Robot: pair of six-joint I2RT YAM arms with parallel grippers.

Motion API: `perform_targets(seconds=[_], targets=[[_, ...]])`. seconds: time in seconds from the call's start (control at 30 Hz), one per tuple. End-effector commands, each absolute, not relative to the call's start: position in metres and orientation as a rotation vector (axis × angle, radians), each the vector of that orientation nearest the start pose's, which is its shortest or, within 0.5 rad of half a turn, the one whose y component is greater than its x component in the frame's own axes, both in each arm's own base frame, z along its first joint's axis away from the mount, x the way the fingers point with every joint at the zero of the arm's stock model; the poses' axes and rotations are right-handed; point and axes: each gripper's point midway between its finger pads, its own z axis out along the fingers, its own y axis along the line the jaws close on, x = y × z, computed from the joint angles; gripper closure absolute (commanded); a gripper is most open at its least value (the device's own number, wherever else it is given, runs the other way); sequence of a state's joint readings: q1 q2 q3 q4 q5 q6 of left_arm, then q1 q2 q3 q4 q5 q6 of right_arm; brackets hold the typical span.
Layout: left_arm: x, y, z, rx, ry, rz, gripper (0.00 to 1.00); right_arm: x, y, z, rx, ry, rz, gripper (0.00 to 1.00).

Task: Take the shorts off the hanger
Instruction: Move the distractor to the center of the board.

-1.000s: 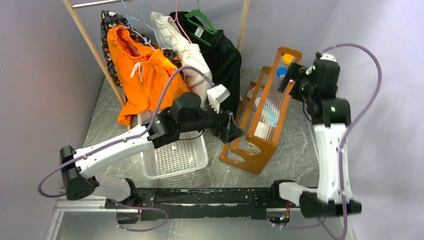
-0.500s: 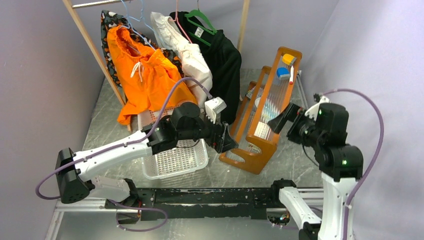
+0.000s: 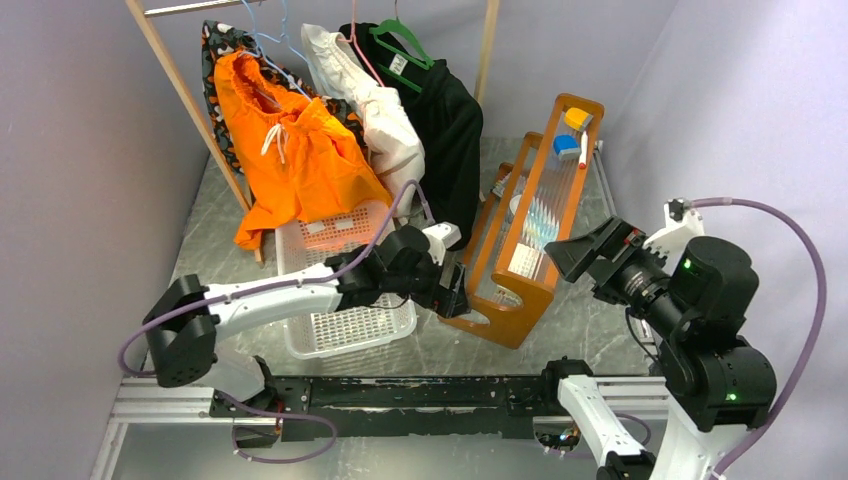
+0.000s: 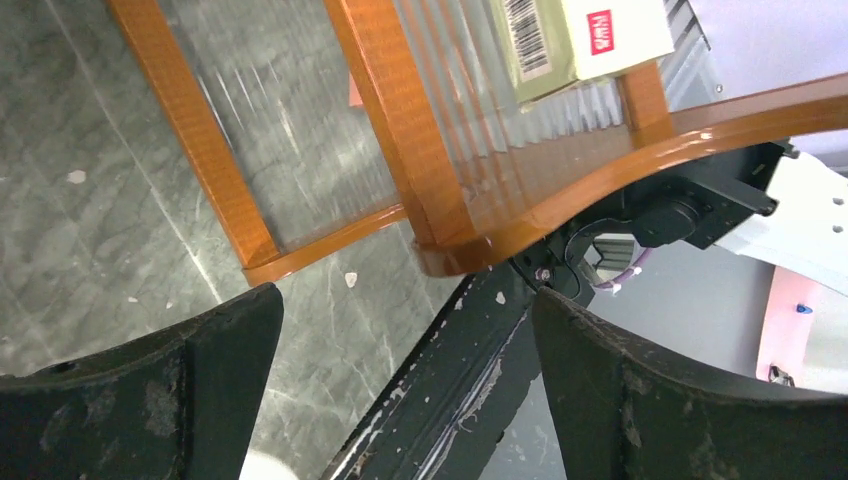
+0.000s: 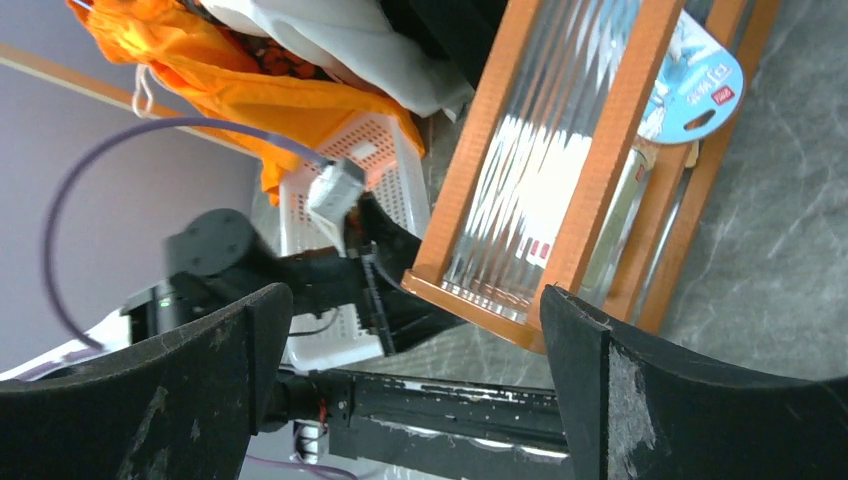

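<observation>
Shorts [image 3: 300, 160] hanging at the rear left of the table [image 3: 205, 235]; both claws open and empty.
The wooden garment rail [image 3: 188, 92] stands at the rear of the table and carries, left to right, the orange shorts on a pale blue hanger [image 3: 262, 30], a white garment [image 3: 365, 95] and a black garment [image 3: 452, 115]. The shorts' lower hem drapes onto the far edge of the white basket [image 3: 350, 318]. An orange wooden rack [image 3: 500, 328] stands right of the basket. The left claw [image 4: 405, 330] is low, just beside the rack's near end, jaws wide apart, gripping nothing. The right claw [image 5: 415, 310] is raised at the right, well apart from the shorts, jaws wide apart, gripping nothing.
</observation>
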State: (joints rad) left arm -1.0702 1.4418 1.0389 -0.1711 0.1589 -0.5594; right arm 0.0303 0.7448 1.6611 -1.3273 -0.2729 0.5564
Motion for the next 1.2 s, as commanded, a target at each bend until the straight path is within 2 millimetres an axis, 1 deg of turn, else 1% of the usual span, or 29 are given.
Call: perform_targets(seconds=[0.0,0.1,0.27,0.37,0.5,0.57,0.63,0.73,0.77,0.83,0.9,1.03,1.1,1.17], targets=[[0.165,-0.421,0.194,0.685,2.155,-1.184,0.02,0.127,0.071,0.411,0.347,1.976,0.638,0.02],[0.155,-0.437,0.189,0.763,2.164,-1.266,0.06,0.129,0.070,0.412,0.347,1.983,0.632,0.02],[0.138,-0.464,0.199,0.853,2.104,-1.426,0.09,0.135,0.067,0.405,0.350,2.016,0.597,0.02],[0.136,-0.483,0.205,0.876,2.082,-1.475,0.11,0.140,0.067,0.404,0.345,2.030,0.592,0.02],[0.133,-0.508,0.203,0.897,2.085,-1.512,0.15,0.145,0.065,0.406,0.344,2.035,0.578,0.02],[0.139,-0.519,0.204,0.854,2.092,-1.525,0.18,0.148,0.065,0.405,0.329,2.043,0.572,0.02],[0.151,-0.529,0.197,0.792,2.120,-1.498,0.24,0.150,0.064,0.404,0.325,2.050,0.561,0.02],[0.160,-0.547,0.194,0.759,2.132,-1.501,0.33,0.155,0.057,0.399,0.349,2.058,0.512,0.02],[0.162,-0.554,0.192,0.761,2.134,-1.512,0.34,0.156,0.054,0.398,0.359,2.059,0.494,0.02],[0.167,-0.567,0.192,0.754,2.131,-1.532,0.34,0.159,0.053,0.397,0.355,2.066,0.477,0.02],[0.171,-0.580,0.198,0.749,2.110,-1.560,0.33,0.161,0.054,0.395,0.335,2.079,0.478,0.02],[0.178,-0.603,0.194,0.752,2.101,-1.594,0.32,0.164,0.055,0.392,0.306,2.097,0.470,0.01],[0.180,-0.608,0.189,0.756,2.112,-1.600,0.30,0.166,0.054,0.385,0.308,2.119,0.460,0.01],[0.182,-0.605,0.183,0.731,2.121,-1.590,0.27,0.167,0.052,0.376,0.328,2.142,0.446,0.01]])
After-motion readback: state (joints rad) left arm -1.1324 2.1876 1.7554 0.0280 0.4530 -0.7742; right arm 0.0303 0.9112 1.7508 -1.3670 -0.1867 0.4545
